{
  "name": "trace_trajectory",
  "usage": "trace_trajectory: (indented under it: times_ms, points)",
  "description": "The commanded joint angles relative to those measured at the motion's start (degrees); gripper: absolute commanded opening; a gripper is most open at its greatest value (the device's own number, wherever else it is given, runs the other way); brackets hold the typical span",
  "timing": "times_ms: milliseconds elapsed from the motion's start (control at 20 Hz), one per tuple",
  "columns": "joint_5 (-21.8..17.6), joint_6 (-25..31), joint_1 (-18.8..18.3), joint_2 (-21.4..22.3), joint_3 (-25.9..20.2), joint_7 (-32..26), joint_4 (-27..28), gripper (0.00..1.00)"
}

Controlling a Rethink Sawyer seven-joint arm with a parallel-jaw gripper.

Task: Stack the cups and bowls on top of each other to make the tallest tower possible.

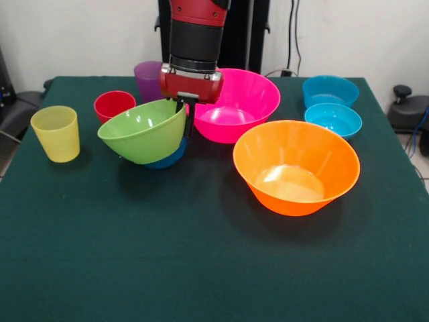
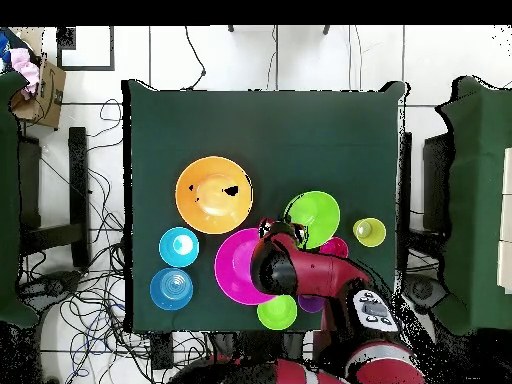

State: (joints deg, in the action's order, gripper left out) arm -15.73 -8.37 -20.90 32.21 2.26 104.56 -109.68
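My gripper [image 1: 186,113] is shut on the right rim of the medium green bowl [image 1: 143,131], which tilts down to the left and rests on a small blue bowl [image 1: 167,159]. In the overhead view the green bowl [image 2: 312,218] lies beside my gripper [image 2: 271,231]. The pink bowl [image 1: 240,104] stands just right of the gripper and the orange bowl [image 1: 295,168] in front of it. Yellow cup [image 1: 55,133], red cup [image 1: 113,104] and purple cup [image 1: 147,79] stand upright at the left. No tower stands.
Two blue bowls [image 1: 330,90] [image 1: 333,119] sit at the far right. A small green bowl [image 2: 277,311] lies by the robot's base, hidden by the arm in the front view. The dark green table [image 1: 201,268] is bare along the near edge.
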Motion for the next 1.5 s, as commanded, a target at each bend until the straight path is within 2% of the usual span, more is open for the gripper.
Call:
trace_trajectory:
  times_ms: [50,150,250,450,700,1000,1250,1500]
  points:
    - [-0.31,-0.96,1.86,-2.35,-1.87,6.8,2.94,0.0]
    - [-0.26,-0.19,2.58,-2.16,-1.6,6.5,2.75,0.0]
    - [-0.06,4.42,3.76,-2.16,-0.38,4.98,2.79,0.0]
    - [-0.65,4.25,4.11,-2.69,0.1,5.03,1.61,0.0]
    - [-1.29,10.34,4.98,-1.25,1.21,2.49,0.85,0.0]
    - [-2.56,13.26,5.55,-2.76,2.73,0.7,2.43,0.0]
    - [-3.67,14.52,6.45,-4.4,4.61,-0.08,3.77,0.0]
    - [-4.79,12.26,6.41,-6.6,5.07,0.8,3.99,0.0]
